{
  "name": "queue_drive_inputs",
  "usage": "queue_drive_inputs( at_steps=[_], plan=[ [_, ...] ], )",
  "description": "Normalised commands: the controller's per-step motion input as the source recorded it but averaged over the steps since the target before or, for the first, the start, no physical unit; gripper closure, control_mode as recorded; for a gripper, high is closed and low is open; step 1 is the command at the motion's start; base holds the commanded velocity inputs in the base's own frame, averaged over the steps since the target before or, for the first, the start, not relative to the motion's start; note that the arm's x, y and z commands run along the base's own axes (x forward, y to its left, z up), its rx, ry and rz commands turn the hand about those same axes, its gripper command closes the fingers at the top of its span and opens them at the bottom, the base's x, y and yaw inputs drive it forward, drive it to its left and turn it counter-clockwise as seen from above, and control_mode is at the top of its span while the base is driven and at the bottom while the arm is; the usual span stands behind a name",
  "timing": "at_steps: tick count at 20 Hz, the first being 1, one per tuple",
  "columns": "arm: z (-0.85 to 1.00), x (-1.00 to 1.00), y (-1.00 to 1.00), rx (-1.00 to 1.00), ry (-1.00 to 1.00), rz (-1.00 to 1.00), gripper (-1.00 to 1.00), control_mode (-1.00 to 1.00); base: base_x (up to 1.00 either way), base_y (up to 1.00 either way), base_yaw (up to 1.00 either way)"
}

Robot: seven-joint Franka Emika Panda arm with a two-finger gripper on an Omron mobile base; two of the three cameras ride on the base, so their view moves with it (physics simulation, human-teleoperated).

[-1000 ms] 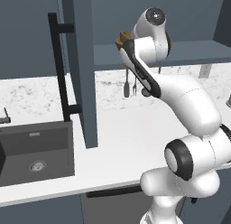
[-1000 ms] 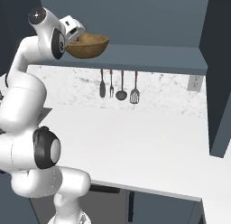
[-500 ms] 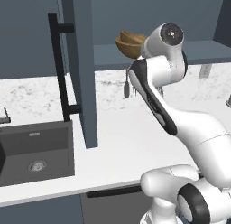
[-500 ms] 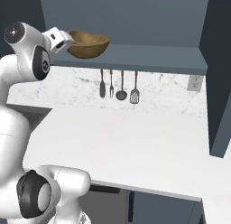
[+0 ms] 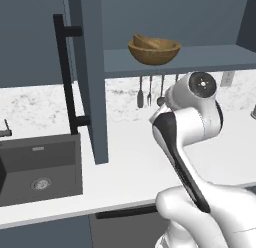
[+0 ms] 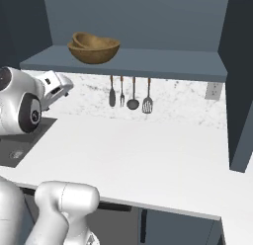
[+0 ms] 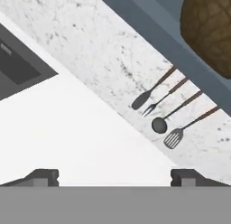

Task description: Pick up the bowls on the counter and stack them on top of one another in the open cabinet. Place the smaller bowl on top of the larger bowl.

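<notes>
The task looks as good as finished: the smaller bowl [image 5: 147,42] sits nested in the larger bowl [image 5: 154,53], a little tilted toward the left, and the pair rests on the shelf of the open cabinet [image 6: 163,59], toward its left end, above the row of hanging utensils [image 6: 129,93]. The counter [image 6: 143,160] below carries no bowl that I can see, so nothing seems left to fetch. The gripper [image 7: 115,175] hangs low over the counter with its two fingertips set wide apart and nothing between them; what remains, in my judgement, is at most drawing the arm clear.
</notes>
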Motion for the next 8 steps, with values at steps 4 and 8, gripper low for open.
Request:
queue_drive_inputs(
  at_steps=[4, 8],
  plan=[
    [-0.44, -0.28, 0.0, 0.0, 0.11, 0.0, -1.0, -1.0, 0.0, 0.0, 0.0],
    [0.0, 0.0, 0.0, 0.0, 0.0, 0.0, -1.0, -1.0, 0.0, 0.0, 0.0]
  ],
)
